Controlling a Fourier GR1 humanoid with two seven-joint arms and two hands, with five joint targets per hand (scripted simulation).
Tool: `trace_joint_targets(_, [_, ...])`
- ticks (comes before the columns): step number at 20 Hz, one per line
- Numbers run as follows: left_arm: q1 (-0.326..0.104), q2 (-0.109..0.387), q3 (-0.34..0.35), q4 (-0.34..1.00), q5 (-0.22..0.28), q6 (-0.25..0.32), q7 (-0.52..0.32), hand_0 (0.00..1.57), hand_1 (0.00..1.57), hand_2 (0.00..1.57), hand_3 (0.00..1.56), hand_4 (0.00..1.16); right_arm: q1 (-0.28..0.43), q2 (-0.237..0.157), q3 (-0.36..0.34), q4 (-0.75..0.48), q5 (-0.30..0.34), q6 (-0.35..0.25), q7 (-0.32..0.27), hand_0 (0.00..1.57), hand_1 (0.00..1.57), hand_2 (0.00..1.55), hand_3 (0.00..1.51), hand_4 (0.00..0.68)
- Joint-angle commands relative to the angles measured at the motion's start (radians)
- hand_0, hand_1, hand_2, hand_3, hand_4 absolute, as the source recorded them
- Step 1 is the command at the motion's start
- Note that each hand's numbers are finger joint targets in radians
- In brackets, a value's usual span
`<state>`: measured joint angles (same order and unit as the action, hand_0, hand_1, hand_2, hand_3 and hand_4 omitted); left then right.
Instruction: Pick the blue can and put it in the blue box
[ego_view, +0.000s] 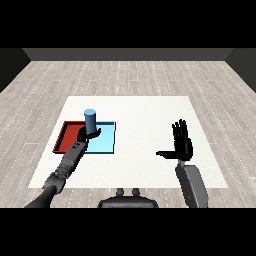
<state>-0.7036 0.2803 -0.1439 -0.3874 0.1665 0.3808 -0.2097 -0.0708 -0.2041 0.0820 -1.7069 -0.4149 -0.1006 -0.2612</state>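
While two flat trays sit side by side, one red tray (62, 137) and one light blue tray (106, 142), the left hand (86, 134) curls round the single smooth blue can (90, 121), a plain cylinder upright over the blue tray. Right hand (182, 142) fingers spread.

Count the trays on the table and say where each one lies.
2. The red tray lies at the table's left side, partly hidden by the left hand; the light blue tray lies right beside it, on its right. No others show.
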Motion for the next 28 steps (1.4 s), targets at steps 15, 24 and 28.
trace_joint_targets(15, [-0.054,-0.106,0.013,0.36,-0.069,-0.054,0.135,1.57,1.57,1.48,0.0,0.7,-0.038,0.036,-0.049,0.09,-0.023,0.022,-0.018,0.0,0.0,0.0,0.0,0.0])
trace_joint_targets(24, [-0.073,-0.054,-0.022,0.355,-0.137,0.049,0.115,0.0,0.0,0.0,0.0,0.0,-0.076,0.053,-0.077,0.202,-0.038,0.096,-0.092,0.0,0.0,0.0,0.0,0.0])
trace_joint_targets(28, [-0.074,-0.116,0.053,0.272,-0.072,0.288,0.015,0.0,0.0,0.0,0.0,0.0,-0.003,0.065,-0.039,0.139,-0.016,0.097,-0.1,0.0,0.0,0.0,0.0,0.0])
